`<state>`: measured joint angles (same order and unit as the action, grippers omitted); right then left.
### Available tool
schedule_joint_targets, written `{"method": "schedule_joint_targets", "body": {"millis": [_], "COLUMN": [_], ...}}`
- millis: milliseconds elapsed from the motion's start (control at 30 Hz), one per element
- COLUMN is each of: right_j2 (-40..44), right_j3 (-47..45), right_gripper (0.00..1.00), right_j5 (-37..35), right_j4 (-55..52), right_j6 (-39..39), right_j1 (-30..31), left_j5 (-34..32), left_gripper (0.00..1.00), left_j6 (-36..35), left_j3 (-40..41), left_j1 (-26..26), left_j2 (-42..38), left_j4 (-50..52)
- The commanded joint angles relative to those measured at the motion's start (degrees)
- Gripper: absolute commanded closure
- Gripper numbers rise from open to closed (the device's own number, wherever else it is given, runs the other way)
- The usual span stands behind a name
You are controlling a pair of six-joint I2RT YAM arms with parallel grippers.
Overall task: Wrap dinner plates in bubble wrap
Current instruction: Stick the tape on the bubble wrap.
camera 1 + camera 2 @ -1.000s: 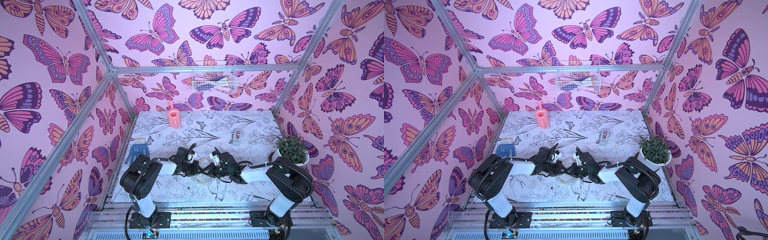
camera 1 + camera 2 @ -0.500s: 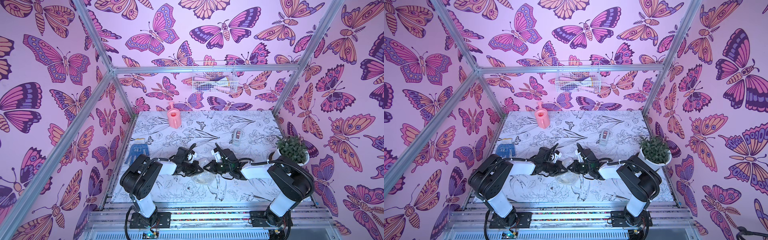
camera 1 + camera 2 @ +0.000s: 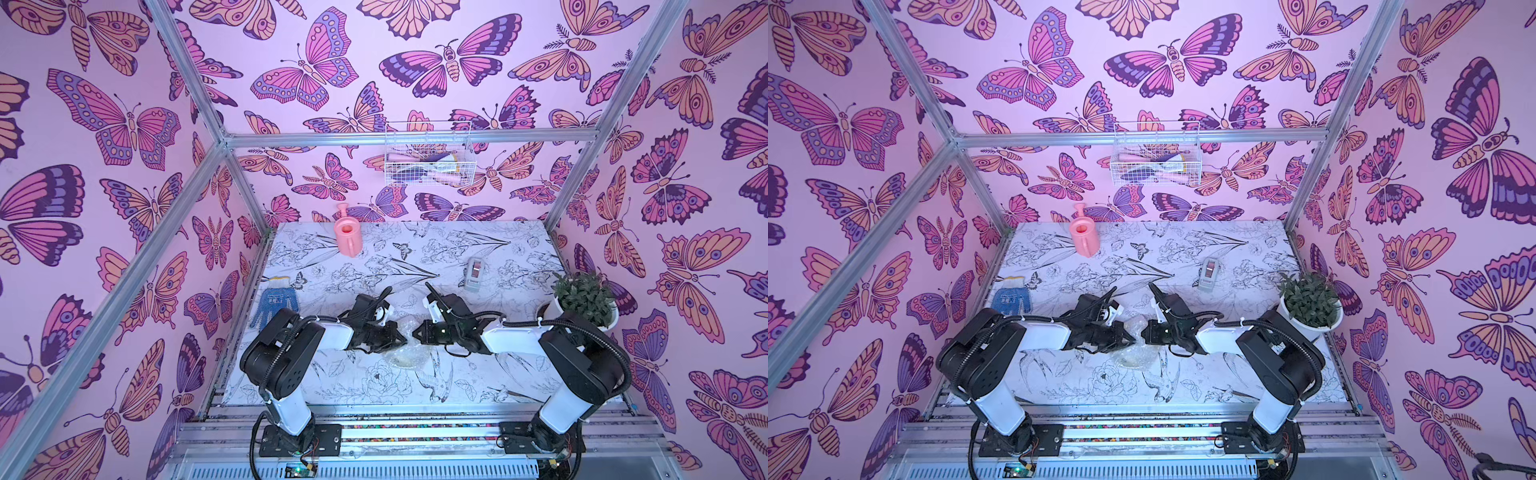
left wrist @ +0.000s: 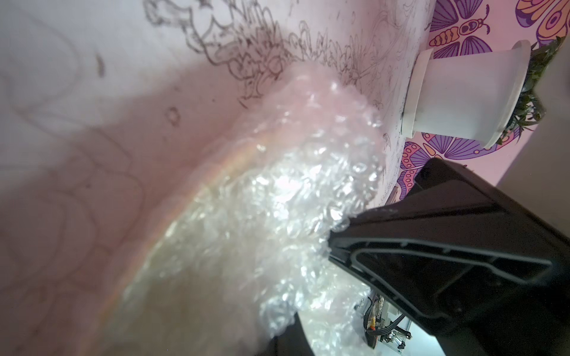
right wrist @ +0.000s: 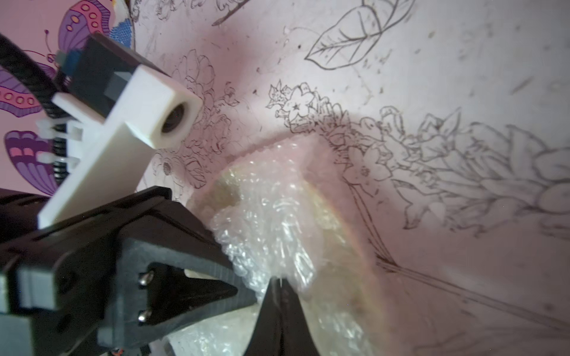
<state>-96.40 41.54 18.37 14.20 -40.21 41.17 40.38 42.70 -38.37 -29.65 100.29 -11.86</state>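
Note:
The bubble wrap (image 3: 409,354) (image 3: 1136,354) lies bunched into a small crinkly heap at the middle of the table. A cream dinner plate (image 5: 226,189) shows dimly through it in the right wrist view; its rim motifs are hidden. My left gripper (image 3: 402,338) (image 3: 1132,338) (image 4: 285,334) is shut on a fold of the wrap at the heap's left edge. My right gripper (image 3: 416,334) (image 3: 1144,333) (image 5: 277,282) meets it tip to tip from the right. Its jaws are pinched together on a thin sliver of the wrap.
A grey tape dispenser (image 3: 473,274) stands behind the right arm. A potted plant in a white pot (image 3: 584,299) is at the right edge. A blue glove (image 3: 274,303) lies at the left edge, a pink watering can (image 3: 348,237) at the back. A wire basket (image 3: 428,162) hangs on the back wall.
My right gripper has shifted a little to the right, away from the left gripper's tip over the wrap. The left arm has held still.

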Motion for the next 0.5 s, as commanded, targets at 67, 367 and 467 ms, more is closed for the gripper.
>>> {"method": "schedule_joint_targets", "body": {"millis": [67, 367, 467], "right_j2": [2.00, 3.36, 3.32], "right_j3": [1.99, 2.76, 3.47], "right_gripper": [0.92, 0.78, 0.68], "right_j5": [-5.29, -6.51, -7.77], "right_j4": [-7.83, -11.50, -14.20], "right_j6": [7.81, 11.37, 12.68], "right_j1": [1.46, 2.30, 3.23], "left_j5": [-14.17, -14.10, -14.09], "left_gripper": [1.00, 1.00, 1.00], "left_j6": [-0.25, -0.29, -0.33], "left_j3": [3.92, 3.83, 3.89], "left_j1": [-0.41, -0.41, -0.41], "left_j2": [6.34, 6.57, 6.58], "left_j4": [12.56, 12.56, 12.56]}}
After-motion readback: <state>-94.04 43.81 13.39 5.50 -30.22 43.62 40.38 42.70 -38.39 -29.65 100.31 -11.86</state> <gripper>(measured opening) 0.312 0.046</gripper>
